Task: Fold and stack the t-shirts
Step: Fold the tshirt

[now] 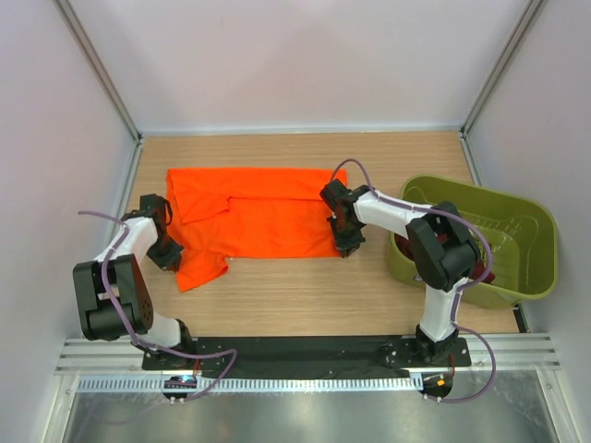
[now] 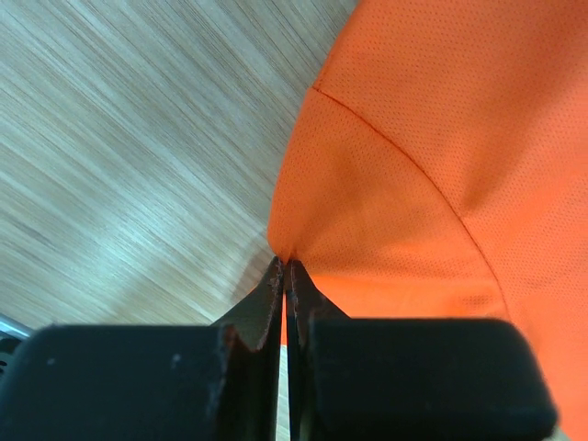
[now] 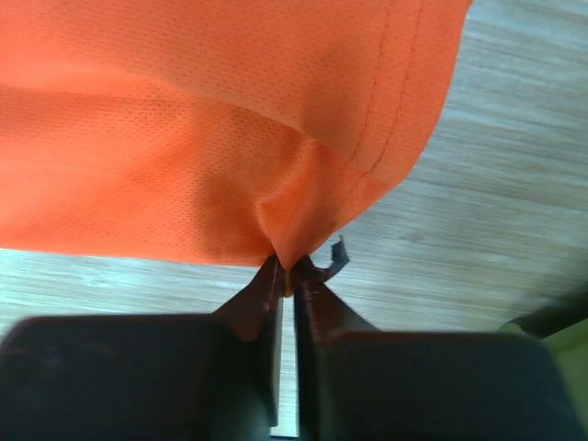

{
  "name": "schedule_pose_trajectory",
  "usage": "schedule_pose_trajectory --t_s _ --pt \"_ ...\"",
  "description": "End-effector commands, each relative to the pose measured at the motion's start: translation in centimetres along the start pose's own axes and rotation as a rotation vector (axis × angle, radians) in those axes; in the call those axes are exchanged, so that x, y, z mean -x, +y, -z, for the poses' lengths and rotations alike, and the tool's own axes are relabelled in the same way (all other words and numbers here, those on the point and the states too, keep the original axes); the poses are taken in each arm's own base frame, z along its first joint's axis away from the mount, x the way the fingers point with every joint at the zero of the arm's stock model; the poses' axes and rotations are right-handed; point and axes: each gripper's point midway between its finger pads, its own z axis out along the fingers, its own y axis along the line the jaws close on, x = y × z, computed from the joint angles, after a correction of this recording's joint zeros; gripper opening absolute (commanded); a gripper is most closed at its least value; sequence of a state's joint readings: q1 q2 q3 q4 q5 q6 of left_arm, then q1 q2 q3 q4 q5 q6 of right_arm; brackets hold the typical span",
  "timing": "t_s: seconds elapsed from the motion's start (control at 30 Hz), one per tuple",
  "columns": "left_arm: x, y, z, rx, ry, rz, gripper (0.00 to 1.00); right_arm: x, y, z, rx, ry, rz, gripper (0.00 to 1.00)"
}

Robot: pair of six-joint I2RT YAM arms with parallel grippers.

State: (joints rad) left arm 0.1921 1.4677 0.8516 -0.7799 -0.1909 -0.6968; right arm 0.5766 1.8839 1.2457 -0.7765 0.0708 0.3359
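The bright orange t-shirt lies partly folded across the middle of the wooden table. My left gripper is shut on its left edge; the left wrist view shows the cloth pinched at the fingertips. My right gripper is shut on the shirt's right edge; the right wrist view shows the orange cloth bunched between the tips. The dark maroon t-shirt shows partly inside the tub, mostly hidden by my right arm.
The olive-green plastic tub stands at the table's right side, close to my right arm. Light walls and metal posts enclose the table. Bare wood lies in front of the shirt.
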Motion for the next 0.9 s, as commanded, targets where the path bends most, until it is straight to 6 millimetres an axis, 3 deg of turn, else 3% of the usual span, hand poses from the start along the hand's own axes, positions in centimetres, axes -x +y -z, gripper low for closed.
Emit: schedule_pose_trajectory --t_s 0.0,0.03,0.17,0.3,0.47,0.53,0.7,0.87 --pt "0.9 0.4 1.0 -0.002 -0.044 0.001 0.00 -0.3 0.2 -0.4 -0.001 -0.003 -0.008 0.07" --pt "1.0 0.5 1.2 0.000 -0.047 0.002 0.00 -0.4 -0.1 -0.2 -0.008 -0.001 -0.013 0.01" --pt "1.1 0.9 1.9 0.007 -0.062 0.005 0.00 -1.6 -1.3 0.9 -0.047 -0.008 -0.028 0.01" --pt "1.0 1.7 2.0 0.017 -0.061 0.014 0.00 -2.9 -2.5 0.7 -0.091 0.013 -0.015 0.01" --pt "1.4 1.8 2.5 0.001 -0.063 0.024 0.00 -3.3 -2.8 0.6 -0.099 0.017 -0.002 0.01" --pt "1.4 1.7 2.9 -0.007 -0.057 0.020 0.00 -3.4 -1.8 0.8 -0.042 0.021 0.000 0.01" --pt "2.2 0.1 5.3 -0.113 -0.079 -0.008 0.00 -2.0 0.4 3.3 0.063 -0.010 -0.024 0.01" --pt "4.3 -1.9 9.3 -0.243 -0.171 -0.008 0.00 0.4 0.7 5.9 0.064 -0.044 -0.040 0.01"
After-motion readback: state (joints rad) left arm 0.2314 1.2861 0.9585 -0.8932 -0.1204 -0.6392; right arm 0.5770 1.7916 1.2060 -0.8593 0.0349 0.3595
